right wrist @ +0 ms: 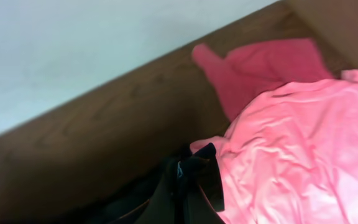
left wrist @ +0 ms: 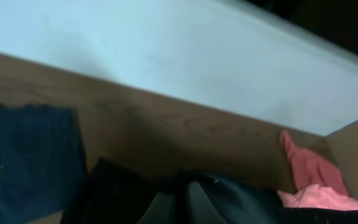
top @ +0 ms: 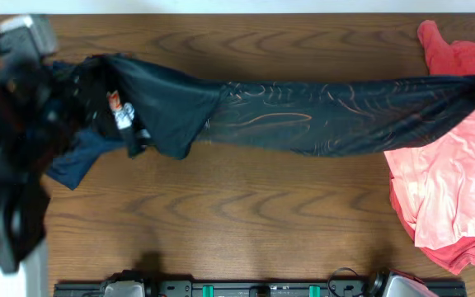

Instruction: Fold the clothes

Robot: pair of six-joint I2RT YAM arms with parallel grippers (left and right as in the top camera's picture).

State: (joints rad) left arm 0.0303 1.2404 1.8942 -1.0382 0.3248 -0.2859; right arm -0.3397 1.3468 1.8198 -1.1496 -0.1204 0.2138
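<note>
The black jersey [top: 303,115] is seen stretched in a long band across the far half of the wooden table [top: 246,223], from about 9 o'clock to about 3 o'clock in the overhead view. It is pulled into a narrow, slightly twisted strip. Thin orange contour lines are seen on its middle and right part. A small white and red logo [top: 120,111] is seen near its left end, where the cloth is wider and folded over.

Its left end is held by the left gripper [left wrist: 182,202], whose fingers are closed on a bunch of the black cloth. Its right end is held in the same way by the right gripper [right wrist: 185,190], which is also closed tight on the fabric.

A navy-blue garment [top: 77,165] is lying at about 8 o'clock, partly covered by the left end of the jersey. The coral-pink shirts [top: 448,190] are piled at 3 to 4 o'clock, and the right end of the jersey passes over them.
</note>
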